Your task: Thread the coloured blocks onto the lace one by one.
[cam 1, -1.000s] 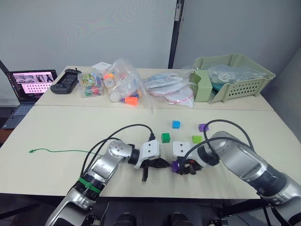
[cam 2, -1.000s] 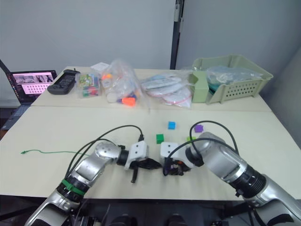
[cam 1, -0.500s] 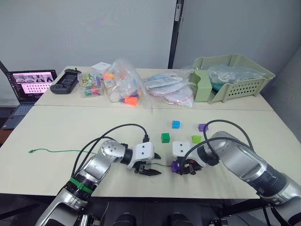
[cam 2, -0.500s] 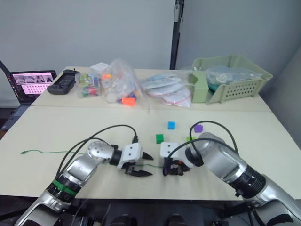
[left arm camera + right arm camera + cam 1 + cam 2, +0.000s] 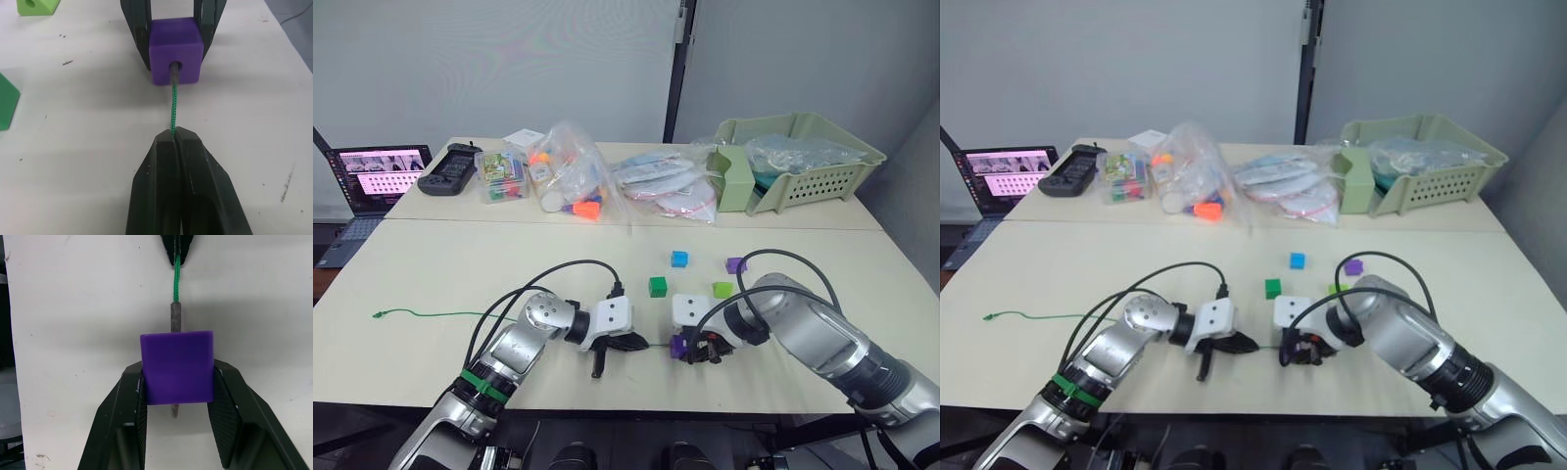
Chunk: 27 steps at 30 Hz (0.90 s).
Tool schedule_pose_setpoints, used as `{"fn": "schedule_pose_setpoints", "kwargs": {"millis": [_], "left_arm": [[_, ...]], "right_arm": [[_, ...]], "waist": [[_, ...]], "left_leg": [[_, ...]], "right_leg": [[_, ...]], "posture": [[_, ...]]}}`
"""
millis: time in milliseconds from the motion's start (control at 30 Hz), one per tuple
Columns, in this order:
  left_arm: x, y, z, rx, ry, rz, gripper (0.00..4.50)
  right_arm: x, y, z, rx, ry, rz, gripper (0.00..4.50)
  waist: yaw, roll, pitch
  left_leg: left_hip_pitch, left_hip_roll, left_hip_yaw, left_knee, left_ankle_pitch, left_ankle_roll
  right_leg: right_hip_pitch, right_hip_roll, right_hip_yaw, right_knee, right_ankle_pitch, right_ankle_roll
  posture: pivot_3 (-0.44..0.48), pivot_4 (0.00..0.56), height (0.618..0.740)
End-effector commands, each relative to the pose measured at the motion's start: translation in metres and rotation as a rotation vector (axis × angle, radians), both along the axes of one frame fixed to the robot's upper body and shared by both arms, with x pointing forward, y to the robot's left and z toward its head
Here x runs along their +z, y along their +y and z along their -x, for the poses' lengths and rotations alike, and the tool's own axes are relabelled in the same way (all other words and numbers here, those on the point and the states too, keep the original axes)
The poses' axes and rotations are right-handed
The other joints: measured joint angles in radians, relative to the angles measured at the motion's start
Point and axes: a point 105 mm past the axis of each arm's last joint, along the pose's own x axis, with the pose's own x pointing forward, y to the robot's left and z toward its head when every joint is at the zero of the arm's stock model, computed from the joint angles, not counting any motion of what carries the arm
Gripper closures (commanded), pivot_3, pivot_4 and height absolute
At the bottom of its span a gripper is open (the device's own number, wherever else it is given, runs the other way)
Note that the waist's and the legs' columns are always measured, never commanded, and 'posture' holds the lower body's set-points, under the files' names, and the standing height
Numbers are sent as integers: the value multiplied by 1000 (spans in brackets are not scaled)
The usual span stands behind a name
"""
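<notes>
lace tip inside purple block
left end effector (image 5: 174, 134) pinches lace (image 5: 173, 110); right end effector (image 5: 177, 382) clamps purple block (image 5: 177, 366) on desk (image 5: 460, 274).

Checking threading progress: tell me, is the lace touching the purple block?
Touching. The right wrist view shows the lace tip passing through the purple block.

**Block on the lace at the counter's near edge**

The left hand (image 5: 177, 134) pinches the lace (image 5: 173, 108) at 9 o'clock of the block (image 5: 176, 50) clamped in the right hand (image 5: 177, 382); the lace tip runs through it. Four more blocks (image 5: 657, 286) sit at 12 o'clock, on the counter (image 5: 450, 274)
</notes>
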Motion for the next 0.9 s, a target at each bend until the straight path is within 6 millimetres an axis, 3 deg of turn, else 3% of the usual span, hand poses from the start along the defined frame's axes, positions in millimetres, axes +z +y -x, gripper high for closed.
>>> {"fn": "schedule_pose_setpoints", "kwargs": {"millis": [33,433,633,900], "left_arm": [[12,-11,-1,-12,-11,55,4500],[11,-31,-4,3,10,94,4500],[13,-32,-3,11,44,117,2645],[25,-10,-2,15,25,90,20]], "right_arm": [[-9,1,5,7,32,16,3332],[-5,0,5,-2,26,14,3332],[-5,0,6,-6,28,11,3332],[-1,-2,5,-24,29,0,3332]], "waist": [[0,0,0],[0,0,0],[1,0,0],[0,0,0]], "left_leg": [[0,0,0,0,0,0],[0,0,0,0,0,0],[0,0,0,0,0,0],[0,0,-1,0,0,0]], "right_leg": [[0,0,0,0,0,0],[0,0,0,0,0,0],[0,0,0,0,0,0],[0,0,0,0,0,0]], "posture": [[0,150,734],[0,150,734],[0,150,734],[0,150,734]]}}
